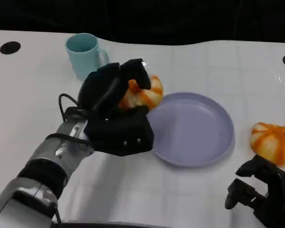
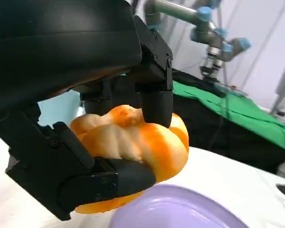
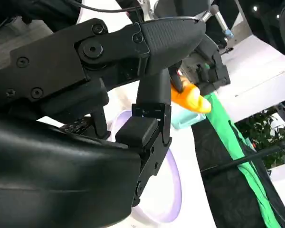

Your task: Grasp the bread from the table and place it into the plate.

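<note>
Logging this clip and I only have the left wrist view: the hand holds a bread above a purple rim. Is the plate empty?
Observer: Yes. In the head view the plate holds nothing. The bread in the left hand is at its left rim.
Operator: Any other bread around?
Observer: A second bread lies on the table, right of the plate.
Operator: And the other hand?
Observer: The right hand holds nothing, near the second bread but apart from it.
</note>
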`<move>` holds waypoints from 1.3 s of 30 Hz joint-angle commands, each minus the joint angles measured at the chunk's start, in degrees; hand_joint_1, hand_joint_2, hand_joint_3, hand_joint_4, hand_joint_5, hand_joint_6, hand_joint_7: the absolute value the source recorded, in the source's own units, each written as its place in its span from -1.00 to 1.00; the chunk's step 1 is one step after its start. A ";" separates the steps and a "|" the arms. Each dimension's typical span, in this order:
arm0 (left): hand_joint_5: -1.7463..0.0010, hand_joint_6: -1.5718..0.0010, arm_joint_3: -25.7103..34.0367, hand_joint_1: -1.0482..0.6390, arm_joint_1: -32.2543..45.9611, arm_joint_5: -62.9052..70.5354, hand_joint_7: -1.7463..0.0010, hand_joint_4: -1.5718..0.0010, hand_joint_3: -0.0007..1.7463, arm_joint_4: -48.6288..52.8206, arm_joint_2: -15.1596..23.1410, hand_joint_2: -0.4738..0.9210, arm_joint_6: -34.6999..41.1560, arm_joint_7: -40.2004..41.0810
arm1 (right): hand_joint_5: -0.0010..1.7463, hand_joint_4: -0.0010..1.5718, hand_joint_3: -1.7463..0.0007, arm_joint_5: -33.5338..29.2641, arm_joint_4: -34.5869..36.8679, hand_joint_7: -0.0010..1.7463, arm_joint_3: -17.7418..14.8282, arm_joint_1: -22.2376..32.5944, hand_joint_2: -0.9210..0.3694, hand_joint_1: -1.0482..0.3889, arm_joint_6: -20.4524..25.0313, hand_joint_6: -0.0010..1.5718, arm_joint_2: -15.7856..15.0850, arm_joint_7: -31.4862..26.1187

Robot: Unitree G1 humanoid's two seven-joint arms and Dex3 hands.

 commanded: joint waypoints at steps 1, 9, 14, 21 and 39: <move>-1.00 0.07 -1.13 0.02 -2.80 0.70 -1.00 -0.19 0.60 2.46 -1.19 0.24 -1.05 1.52 | 0.80 -0.10 0.76 0.18 0.37 0.24 -0.28 -0.08 -1.00 -0.28 -0.52 -0.01 -0.28 0.44; -1.00 0.03 -3.00 0.01 -6.08 1.10 -1.00 -0.23 0.58 6.12 -4.36 0.32 -0.89 0.55 | 0.81 -0.10 0.76 -0.23 0.18 0.25 -0.15 0.05 -1.00 -0.28 -0.88 -0.01 -0.33 0.48; -1.00 0.07 -4.52 -0.04 -7.97 1.41 -1.00 -0.19 0.53 8.02 -6.70 0.37 1.17 -1.75 | 0.79 -0.10 0.76 0.30 -0.29 0.25 -0.29 0.36 -1.00 -0.27 -0.23 0.00 -0.38 0.41; -1.00 0.10 -5.48 -0.03 -9.99 1.61 -1.00 -0.18 0.37 9.86 -9.30 0.42 3.49 -3.86 | 0.79 -0.09 0.76 0.11 -0.24 0.25 -0.16 0.35 -1.00 -0.27 -0.63 -0.01 -0.13 0.31; 0.03 0.38 -5.79 -0.28 -12.34 0.01 0.62 0.50 -0.58 11.73 -9.74 0.99 5.50 -20.31 | 0.77 -0.10 0.75 0.55 -0.84 0.25 0.01 0.82 -1.00 -0.27 -0.32 -0.03 0.06 0.10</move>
